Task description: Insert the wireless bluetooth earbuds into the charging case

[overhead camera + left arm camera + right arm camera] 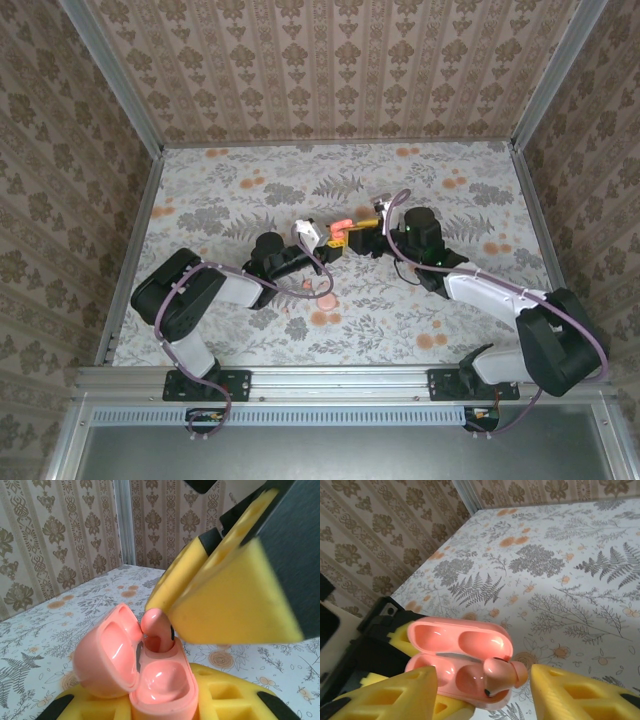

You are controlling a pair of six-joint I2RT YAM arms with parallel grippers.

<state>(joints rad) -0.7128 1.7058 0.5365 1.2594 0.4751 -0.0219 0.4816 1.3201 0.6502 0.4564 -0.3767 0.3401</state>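
The charging case [162, 682] is a salmon-pink pill-shaped box with its hinged lid [107, 652] swung open. My left gripper [165, 707] is shut on its base between yellow padded fingers [225, 700]. One earbud [157, 627] stands partly in the far socket, its head still above the rim; the near socket is empty. In the right wrist view the same earbud [502, 675] sits in the case [455, 647] between the spread fingers of my right gripper [485, 682], which is open with neither pad pressing on it. From above, the two grippers meet at the case [341, 228] mid-table.
The floral tablecloth [250, 200] is ringed by patterned walls and metal rails [130, 250]. A small pink object [303, 288] lies beside the left forearm, too small to identify. Cables loop over both arms.
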